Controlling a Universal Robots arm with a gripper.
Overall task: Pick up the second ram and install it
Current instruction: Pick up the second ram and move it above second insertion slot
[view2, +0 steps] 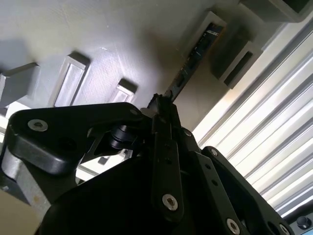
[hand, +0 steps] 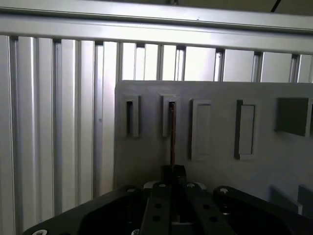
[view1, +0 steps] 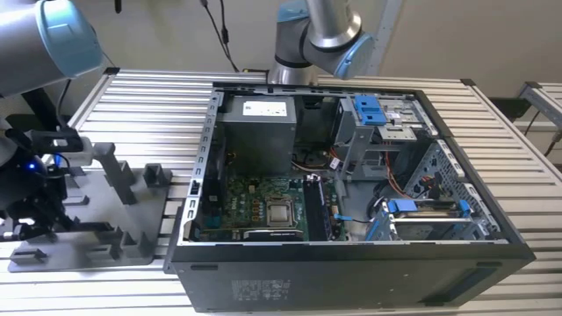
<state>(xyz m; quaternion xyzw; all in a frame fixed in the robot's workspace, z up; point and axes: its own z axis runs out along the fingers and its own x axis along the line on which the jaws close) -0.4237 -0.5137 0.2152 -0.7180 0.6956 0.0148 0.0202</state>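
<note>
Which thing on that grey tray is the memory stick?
Find the grey tray beside the open computer case. In its row of slotted blocks, the memory stick stands on edge in one slot, its end gripped by the robot's black hand. It is the only thin, dark strip among chunky grey blocks.

- A pale, plain wall (view1: 457, 39) stands behind, in the exterior view.
- Dark cables (view1: 225, 33) hang against it.
- A slatted metal table (view1: 141, 99) spreads below, its ribs shining in bright light.
- Another slatted surface (view1: 544, 99) sits at the exterior view's right edge.
</note>
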